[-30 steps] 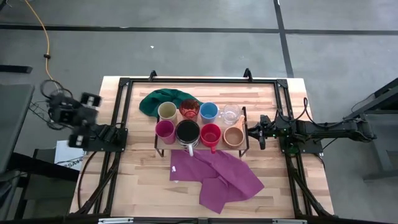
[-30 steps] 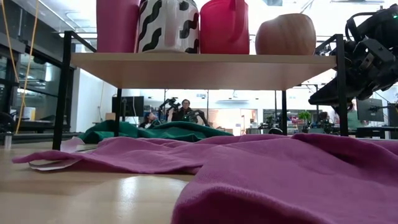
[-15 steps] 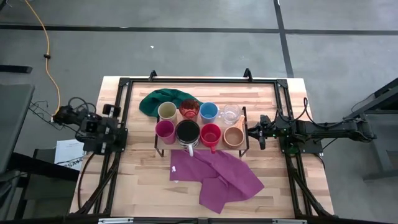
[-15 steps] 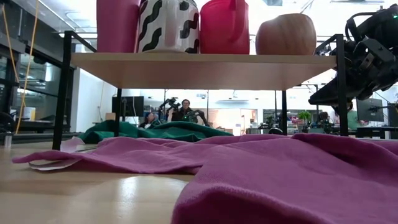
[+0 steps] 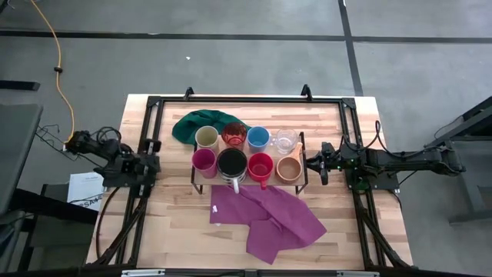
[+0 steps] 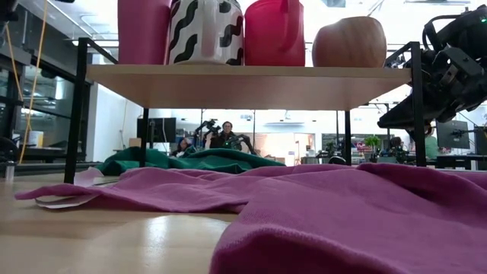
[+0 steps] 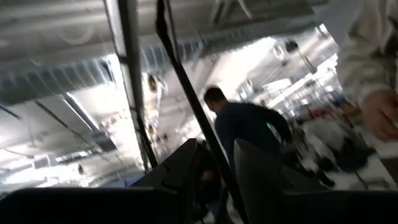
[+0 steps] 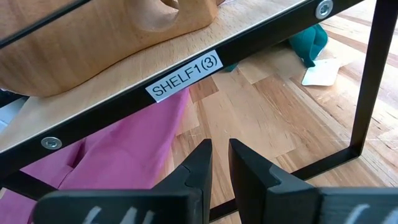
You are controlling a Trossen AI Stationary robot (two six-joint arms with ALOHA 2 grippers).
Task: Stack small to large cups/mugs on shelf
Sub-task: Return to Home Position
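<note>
The shelf [image 5: 274, 155] stands mid-table on black legs, with the cups/mugs upright on it in two rows. The far row holds cream [image 5: 207, 137], translucent red [image 5: 234, 135], blue [image 5: 257, 138] and clear glass [image 5: 285, 141]. The near row holds magenta [image 5: 204, 159], the striped mug [image 5: 231, 163], the red mug [image 5: 260, 165] and the tan wooden cup [image 5: 289, 168]. My right gripper [image 5: 323, 166] waits at the shelf's right end, its fingers [image 8: 202, 165] nearly together and holding nothing. My left gripper [image 5: 151, 165] sits folded at the table's left edge, narrowly open and tipped upward.
A purple cloth [image 5: 269, 219] lies on the tabletop in front of the shelf, and a green cloth [image 5: 196, 123] lies behind its left end. Black frame rails [image 5: 246, 100] run around the work area. People show in the room beyond [image 7: 245, 134].
My left arm has come down from a raised pose outside the table's left edge. It has folded in over its base, with the gripper tipping down a little, though still pointing upward. My right arm, the cups and both cloths have kept still.
</note>
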